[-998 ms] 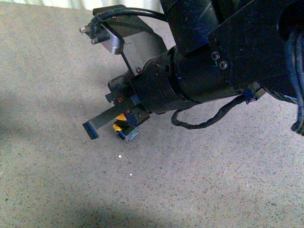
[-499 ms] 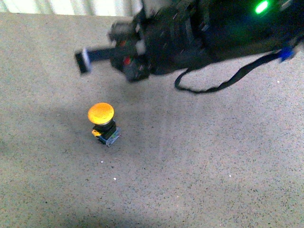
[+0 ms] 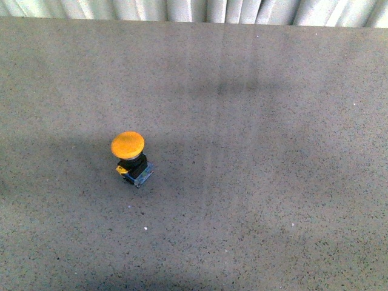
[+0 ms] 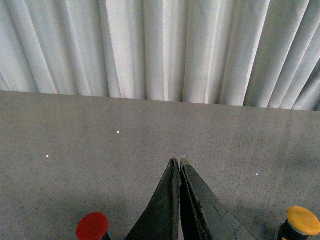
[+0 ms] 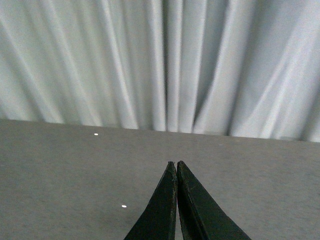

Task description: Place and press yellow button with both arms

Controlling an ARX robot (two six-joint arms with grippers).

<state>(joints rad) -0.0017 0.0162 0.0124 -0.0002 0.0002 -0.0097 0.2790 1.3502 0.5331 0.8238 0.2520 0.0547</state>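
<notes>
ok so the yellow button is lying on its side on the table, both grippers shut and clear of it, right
No: the front view shows the yellow button standing upright on the table, cap on top. The left gripper and right gripper are indeed shut and clear of it.

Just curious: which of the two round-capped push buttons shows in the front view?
The yellow-capped push button; the red-capped button shows only in the left wrist view.

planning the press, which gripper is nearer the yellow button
Left. The yellow button stands beside the left gripper; the right gripper view shows only table and curtain.
</notes>
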